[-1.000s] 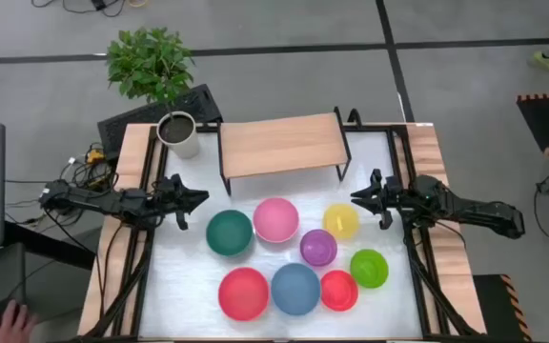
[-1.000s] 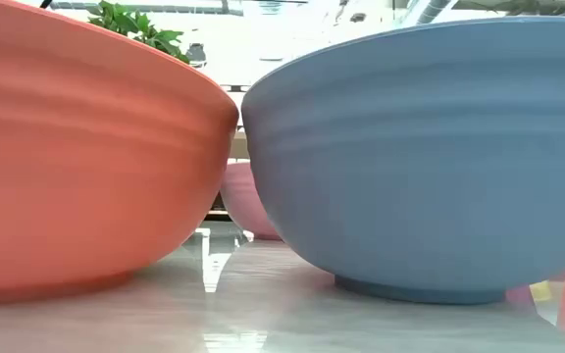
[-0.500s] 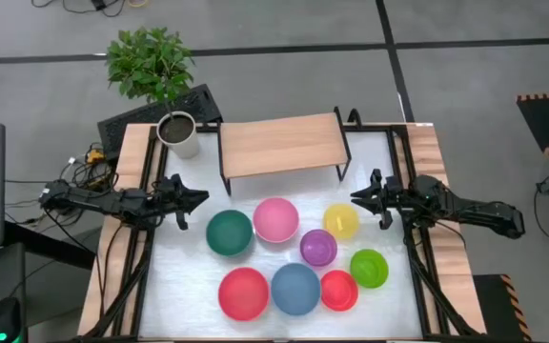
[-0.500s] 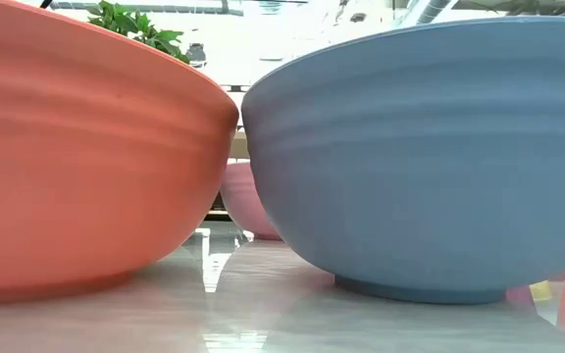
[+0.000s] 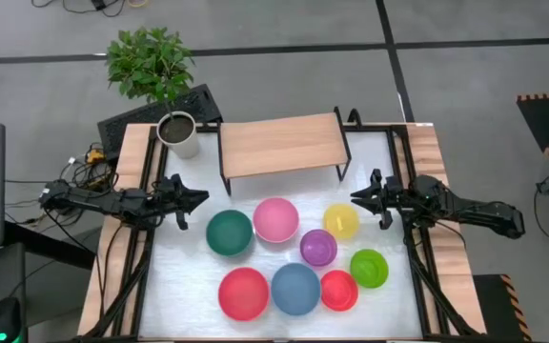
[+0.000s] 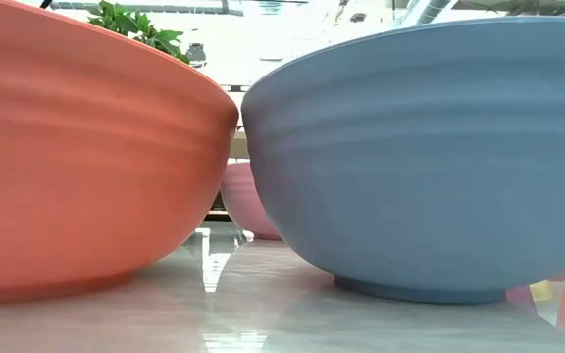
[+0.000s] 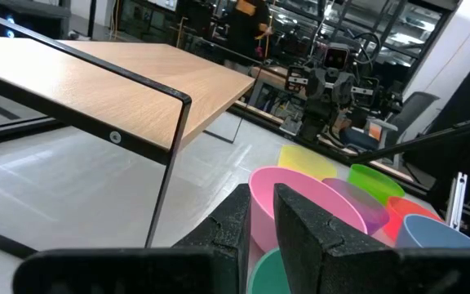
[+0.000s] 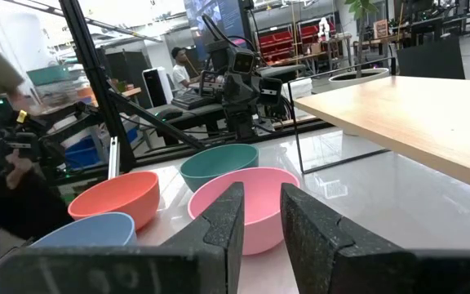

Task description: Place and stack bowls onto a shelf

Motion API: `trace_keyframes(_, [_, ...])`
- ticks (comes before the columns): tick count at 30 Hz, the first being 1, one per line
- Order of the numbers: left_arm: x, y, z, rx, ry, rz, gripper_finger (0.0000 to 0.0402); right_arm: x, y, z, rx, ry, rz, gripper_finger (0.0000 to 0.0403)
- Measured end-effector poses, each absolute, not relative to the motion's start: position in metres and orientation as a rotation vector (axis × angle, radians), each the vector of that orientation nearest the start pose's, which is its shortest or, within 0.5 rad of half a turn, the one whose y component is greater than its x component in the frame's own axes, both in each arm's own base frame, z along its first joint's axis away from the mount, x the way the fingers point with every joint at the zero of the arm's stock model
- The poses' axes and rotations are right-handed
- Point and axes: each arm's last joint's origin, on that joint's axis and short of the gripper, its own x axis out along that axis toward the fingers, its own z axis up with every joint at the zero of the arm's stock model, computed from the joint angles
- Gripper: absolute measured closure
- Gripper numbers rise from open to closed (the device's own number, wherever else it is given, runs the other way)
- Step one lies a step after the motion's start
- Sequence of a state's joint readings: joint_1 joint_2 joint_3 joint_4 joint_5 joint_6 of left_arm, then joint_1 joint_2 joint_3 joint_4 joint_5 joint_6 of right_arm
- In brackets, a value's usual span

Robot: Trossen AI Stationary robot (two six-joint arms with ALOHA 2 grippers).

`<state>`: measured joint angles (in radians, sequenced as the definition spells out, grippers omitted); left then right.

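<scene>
Grippers first: the left gripper sits at the left edge of the table, fingers slightly apart with nothing between them, pointing in toward the middle. You can see the slight gap in its own wrist view too. The right gripper mirrors it at the right edge, and its fingers stand a narrow gap apart, holding nothing.

Between the two arms, at the far side of the table, is the shelf, a light-wood board on thin black legs with no bowl on top. All eight bowls are on the white tabletop in front of it. Nearest the shelf is a loose row: dark green bowl, pink bowl, yellow bowl. The purple bowl sits just beside the yellow one, and the light green bowl is off toward the right arm. Closest to the front edge you've got the big red bowl, the blue bowl and the small red bowl in a line, pretty much touching.

Low view is almost filled by the big red and blue bowls, with the pink one peeking through between them.

A white plant pot stands at the far left corner, beside the shelf.
</scene>
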<state>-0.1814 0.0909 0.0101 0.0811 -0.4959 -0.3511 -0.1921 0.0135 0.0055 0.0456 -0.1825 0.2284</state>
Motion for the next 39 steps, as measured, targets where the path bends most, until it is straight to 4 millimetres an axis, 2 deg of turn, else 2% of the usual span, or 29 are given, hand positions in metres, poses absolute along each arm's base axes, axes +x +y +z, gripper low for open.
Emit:
trace_keyframes(17, [0.100, -0.004, 0.168, -0.359, -0.058, 0.314, 0.0358, 0.097, -0.013, 0.169, 0.222, -0.037, -0.006, 0.0295])
trace_keyframes(23, [0.100, -0.004, 0.168, -0.464, -0.075, 0.315, 0.0358, 0.097, -0.014, 0.169, 0.221, -0.038, -0.006, 0.0295])
trace_keyframes(28, [0.100, -0.004, 0.168, -0.478, -0.077, 0.315, 0.0358, 0.097, -0.015, 0.170, 0.232, -0.059, -0.062, 0.0295])
trace_keyframes(31, [0.100, -0.004, 0.168, -0.516, -0.091, 0.329, 0.0358, 0.096, -0.016, 0.174, 0.311, -0.110, -0.077, 0.0295])
trace_keyframes(39, [0.098, -0.002, 0.182, -0.820, -0.295, 0.320, 0.0358, 0.095, -0.018, 0.179, 0.618, -0.162, -0.110, 0.0295])
